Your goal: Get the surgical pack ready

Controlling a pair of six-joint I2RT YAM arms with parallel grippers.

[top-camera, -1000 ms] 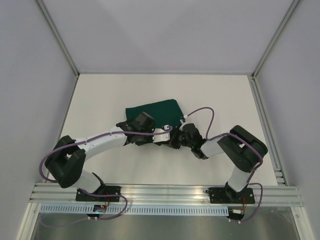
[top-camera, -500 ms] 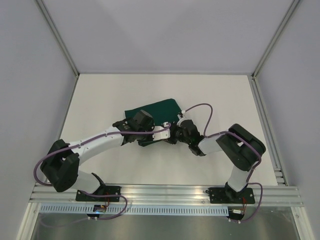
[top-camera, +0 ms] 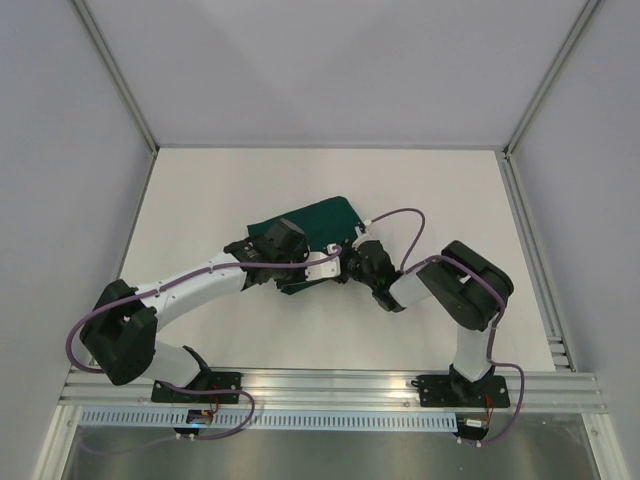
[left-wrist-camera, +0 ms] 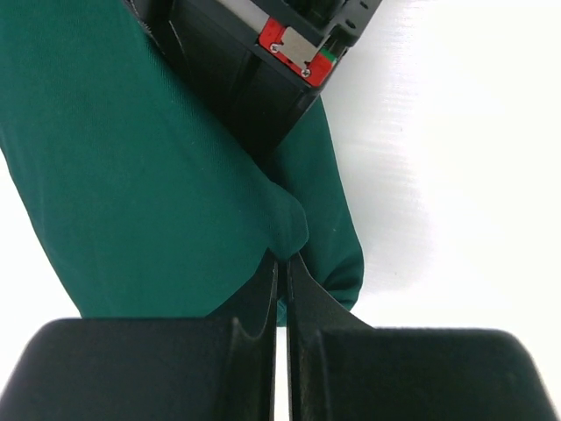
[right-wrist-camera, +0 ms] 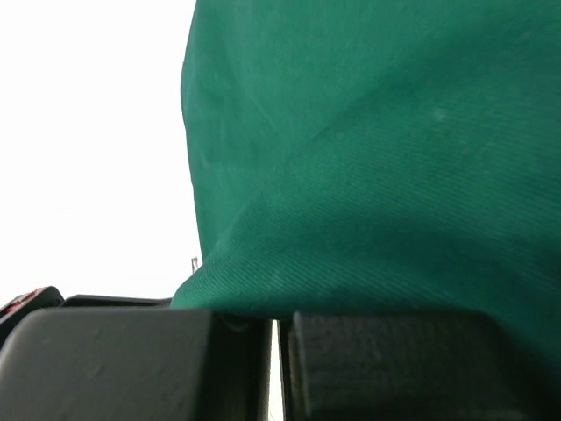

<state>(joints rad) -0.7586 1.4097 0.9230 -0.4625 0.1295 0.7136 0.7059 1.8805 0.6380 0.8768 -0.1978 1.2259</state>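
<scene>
Where the left hand (left-wrist-camera: 280,260) and right hand (right-wrist-camera: 276,323) pinch, one green cloth (top-camera: 316,220) lies

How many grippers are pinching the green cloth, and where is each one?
2. The left gripper is shut on a raised fold at the near edge of the green cloth. The right gripper is shut on the same edge, close beside and opposite it.

left pincer (left-wrist-camera: 282,259) and right pincer (right-wrist-camera: 276,320) crowding cloth (top-camera: 320,215) near edge, table (top-camera: 430,190) open beyond

White links (top-camera: 200,280), black joints (top-camera: 125,335), purple cables (top-camera: 400,213); black left hand (left-wrist-camera: 280,263); right hand (right-wrist-camera: 276,329), red-green marking (left-wrist-camera: 298,54).
</scene>
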